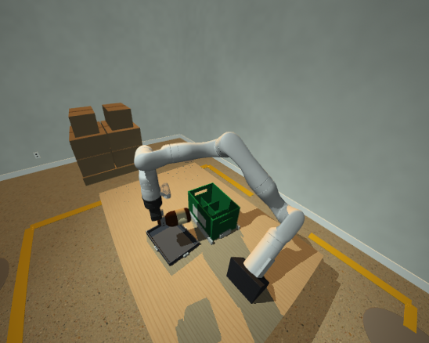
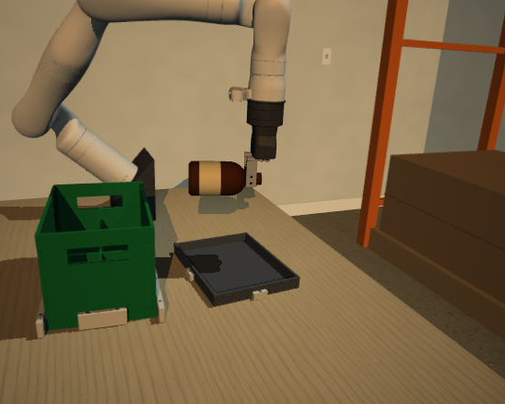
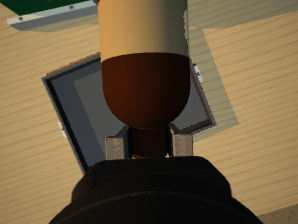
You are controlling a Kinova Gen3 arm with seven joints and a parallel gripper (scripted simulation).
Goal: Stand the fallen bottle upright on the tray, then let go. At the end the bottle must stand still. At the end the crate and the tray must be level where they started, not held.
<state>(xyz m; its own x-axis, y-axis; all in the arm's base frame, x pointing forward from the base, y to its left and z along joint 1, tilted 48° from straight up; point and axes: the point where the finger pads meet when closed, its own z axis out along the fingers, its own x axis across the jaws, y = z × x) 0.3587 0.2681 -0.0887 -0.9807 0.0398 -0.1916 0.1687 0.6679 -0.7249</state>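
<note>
One brown bottle (image 2: pixel 218 178) hangs sideways above the tray (image 2: pixel 284 272), its neck pinched by the claw (image 2: pixel 251 174).
</note>
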